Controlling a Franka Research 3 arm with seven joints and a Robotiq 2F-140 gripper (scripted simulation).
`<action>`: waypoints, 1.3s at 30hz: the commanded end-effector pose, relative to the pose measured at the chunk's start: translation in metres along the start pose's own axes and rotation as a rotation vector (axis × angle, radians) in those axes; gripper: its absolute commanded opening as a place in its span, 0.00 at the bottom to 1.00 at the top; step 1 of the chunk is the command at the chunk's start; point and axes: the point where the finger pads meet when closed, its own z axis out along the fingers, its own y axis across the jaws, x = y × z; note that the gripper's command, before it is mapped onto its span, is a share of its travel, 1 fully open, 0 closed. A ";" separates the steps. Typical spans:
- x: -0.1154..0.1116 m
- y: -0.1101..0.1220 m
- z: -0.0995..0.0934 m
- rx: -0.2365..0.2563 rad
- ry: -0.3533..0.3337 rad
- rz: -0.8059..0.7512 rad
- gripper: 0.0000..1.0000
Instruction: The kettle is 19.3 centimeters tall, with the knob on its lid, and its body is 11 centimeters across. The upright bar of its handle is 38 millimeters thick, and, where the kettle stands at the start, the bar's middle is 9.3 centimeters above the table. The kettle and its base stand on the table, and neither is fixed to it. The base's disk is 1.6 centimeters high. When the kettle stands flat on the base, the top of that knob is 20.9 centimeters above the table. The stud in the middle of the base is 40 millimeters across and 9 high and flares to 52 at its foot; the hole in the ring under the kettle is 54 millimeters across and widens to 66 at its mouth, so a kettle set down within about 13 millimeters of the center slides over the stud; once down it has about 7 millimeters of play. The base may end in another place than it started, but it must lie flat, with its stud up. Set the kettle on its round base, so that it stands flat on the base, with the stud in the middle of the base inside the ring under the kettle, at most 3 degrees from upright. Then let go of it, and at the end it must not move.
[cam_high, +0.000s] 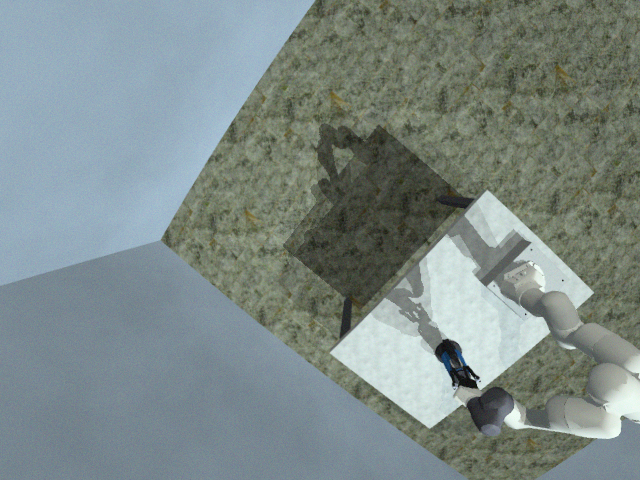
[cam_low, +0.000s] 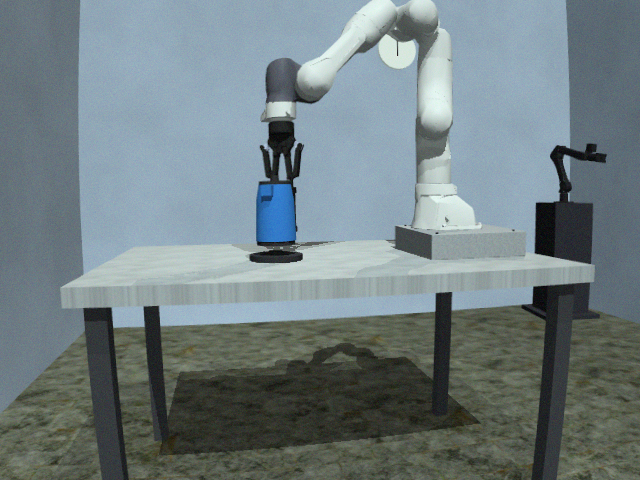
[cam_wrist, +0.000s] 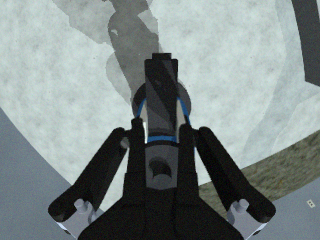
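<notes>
Gripper (cam_low: 281, 175): I see it clenched on the kettle's handle, fingers pointing straight down.
Kettle (cam_low: 276, 212): blue, upright, held just above the base; my exterior view shows a thin gap under it.
Base (cam_low: 276, 256): black disk, flat on the table (cam_low: 330, 289); partly hidden beneath the kettle in my wrist view.
Handle (cam_wrist: 162, 90): dark bar, seen only from the wrist, running between the fingers.
Top view: kettle (cam_high: 454, 359) near the table's edge; I cannot tell the gap there.

One kettle (cam_low: 275, 214); one base (cam_low: 276, 256); one table (cam_low: 330, 289)
</notes>
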 end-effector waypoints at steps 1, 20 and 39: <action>-0.003 -0.004 0.003 0.013 -0.004 0.002 0.00; -0.003 -0.004 0.014 0.013 -0.004 0.002 0.00; -0.003 -0.004 0.014 0.013 -0.004 0.002 0.00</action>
